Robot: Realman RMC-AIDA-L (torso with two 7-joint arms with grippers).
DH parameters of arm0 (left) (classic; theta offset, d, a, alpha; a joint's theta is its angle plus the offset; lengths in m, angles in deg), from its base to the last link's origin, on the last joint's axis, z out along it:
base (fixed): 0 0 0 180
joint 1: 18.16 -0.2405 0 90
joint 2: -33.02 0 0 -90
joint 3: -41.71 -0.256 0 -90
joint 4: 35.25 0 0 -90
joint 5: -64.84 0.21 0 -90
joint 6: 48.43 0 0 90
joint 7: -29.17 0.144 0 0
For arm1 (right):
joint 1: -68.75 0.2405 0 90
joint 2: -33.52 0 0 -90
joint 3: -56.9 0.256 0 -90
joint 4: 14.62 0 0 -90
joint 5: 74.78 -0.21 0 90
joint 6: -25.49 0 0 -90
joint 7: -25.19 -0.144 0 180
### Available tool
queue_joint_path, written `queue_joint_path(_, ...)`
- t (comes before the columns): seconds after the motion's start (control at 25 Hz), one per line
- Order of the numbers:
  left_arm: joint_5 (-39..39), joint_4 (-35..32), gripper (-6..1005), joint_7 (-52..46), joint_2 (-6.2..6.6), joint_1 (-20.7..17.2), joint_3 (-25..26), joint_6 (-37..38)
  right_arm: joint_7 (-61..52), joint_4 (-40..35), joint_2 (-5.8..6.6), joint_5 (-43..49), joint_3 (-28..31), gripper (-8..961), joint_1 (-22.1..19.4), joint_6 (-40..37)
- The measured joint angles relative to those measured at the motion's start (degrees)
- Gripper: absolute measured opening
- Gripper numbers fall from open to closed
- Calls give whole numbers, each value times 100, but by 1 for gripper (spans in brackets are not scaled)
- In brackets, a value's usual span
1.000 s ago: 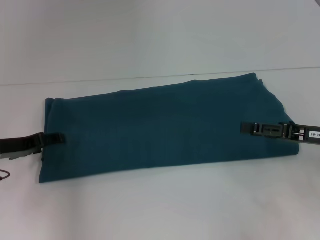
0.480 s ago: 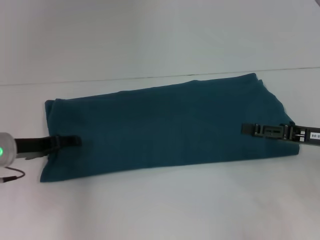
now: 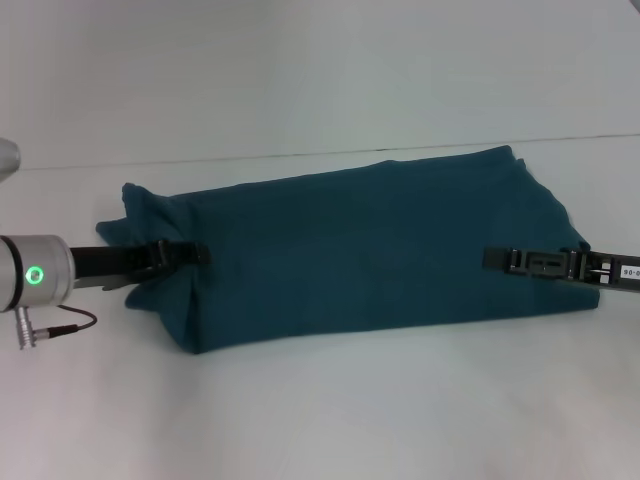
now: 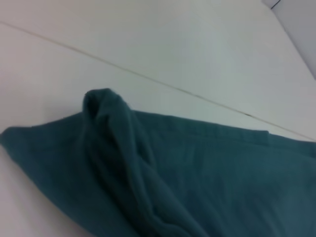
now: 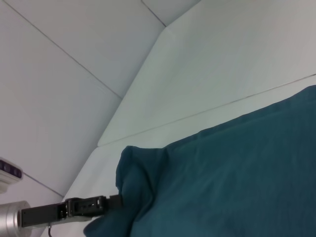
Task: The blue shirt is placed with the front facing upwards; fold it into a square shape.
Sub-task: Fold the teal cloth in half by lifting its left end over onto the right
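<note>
The blue shirt (image 3: pixel 370 250) lies on the white table (image 3: pixel 330 410) as a long folded strip, plain side up; its lettering and collar are hidden. My left gripper (image 3: pixel 196 254) is closing on the shirt's left end, which is lifted and bunched toward the right. The bunched end shows in the left wrist view (image 4: pixel 123 158). The right wrist view shows the shirt (image 5: pixel 237 173) and the left gripper (image 5: pixel 114 200) at its far end. My right gripper (image 3: pixel 492 259) lies flat at the shirt's right end, open over the cloth there.
A seam runs across the white table just behind the shirt. A thin cable (image 3: pixel 60 322) hangs from my left wrist. Bare table shows in front of the shirt and at the left.
My left gripper has moved to the right with the shirt's left end, which has lifted and bunched up. The right gripper has not moved.
</note>
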Motion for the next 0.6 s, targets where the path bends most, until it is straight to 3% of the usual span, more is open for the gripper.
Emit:
queue_joint_path(0.2, 27, 427, 634, -73, 164, 151, -31, -178, 0, 2, 2, -2, 0, 767, 2, 69)
queue_joint_path(0.6, 31, 418, 235, -31, 179, 134, -58, -227, 0, 71, 13, -23, 0, 767, 11, 82)
